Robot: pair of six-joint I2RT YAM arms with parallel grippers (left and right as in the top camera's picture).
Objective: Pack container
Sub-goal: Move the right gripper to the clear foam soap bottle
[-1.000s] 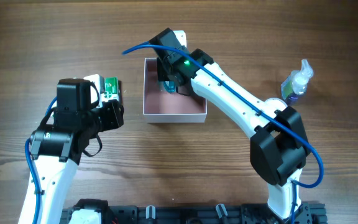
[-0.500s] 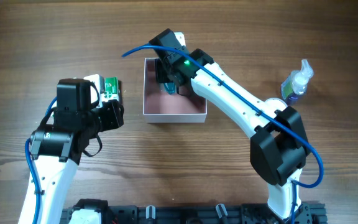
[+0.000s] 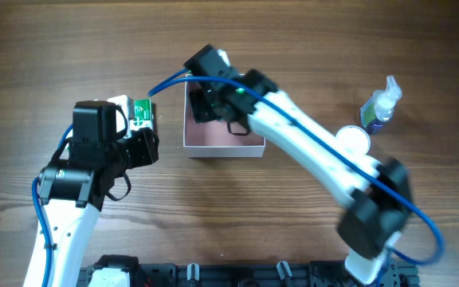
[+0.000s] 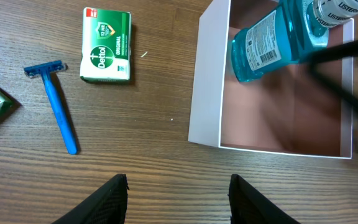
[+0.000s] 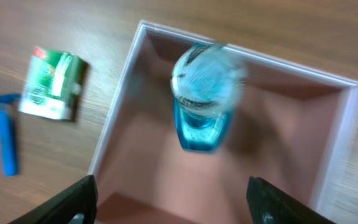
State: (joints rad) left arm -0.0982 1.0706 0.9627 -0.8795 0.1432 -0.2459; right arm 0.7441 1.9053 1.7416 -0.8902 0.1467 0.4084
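The right gripper [image 5: 178, 202] hung spread wide and empty above the blue mouthwash bottle [image 5: 202, 102], which sat inside the container [image 5: 120, 106] at mid-table, near one wall. To finish the release well, I judged it should rise straight up with its fingers apart, so that neither clips the cap and tips the bottle. The left gripper [image 4: 178, 198], likewise open and empty, hovered beside the box near the razor [image 4: 58, 106]. Compared with a second earlier, the right arm had pulled back, blurred with motion, uncovering a round white lid [image 3: 352, 139].
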